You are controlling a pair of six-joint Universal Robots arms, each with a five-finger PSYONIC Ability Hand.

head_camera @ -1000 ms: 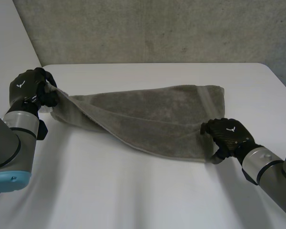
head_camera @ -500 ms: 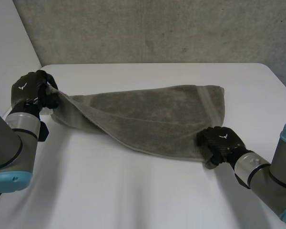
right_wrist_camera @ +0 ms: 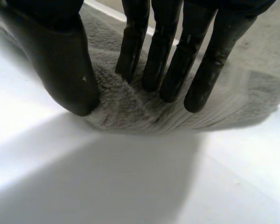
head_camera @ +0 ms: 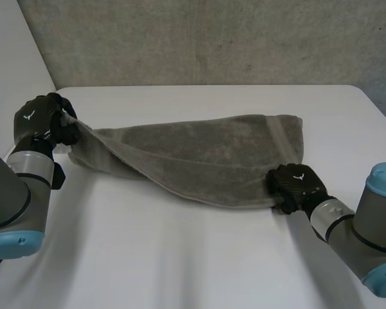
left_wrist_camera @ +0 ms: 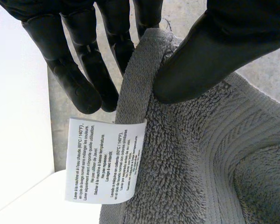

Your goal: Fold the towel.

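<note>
Left robot hand (head_camera: 42, 122) is up off the bench (head_camera: 180, 257) at its far left side, pinching one end of the grey towel (head_camera: 206, 154). In the left wrist view the thumb (left_wrist_camera: 214, 51) is pressed down on the towel's hemmed edge while the fingers (left_wrist_camera: 79, 70) reach in behind it, so the cloth is caught between them. A white care label (left_wrist_camera: 105, 161) hangs from that same edge, just below the fingertips. From this grip the towel runs across the bench toward the right, raised at the left end and sagging in long folds until it lies flat on the surface, with its far right end doubled over. The right robot hand (head_camera: 296, 187) sits low on the bench at the towel's near right corner. In the right wrist view its fingers (right_wrist_camera: 154, 51) are nearly straight, with their tips dug into a bunched-up bit of cloth, and its thumb (right_wrist_camera: 65, 65) closes in from the other side, squeezing the bunch between them right at the bench surface. A rough concrete wall (head_camera: 212, 38) stands behind the bench.
</note>
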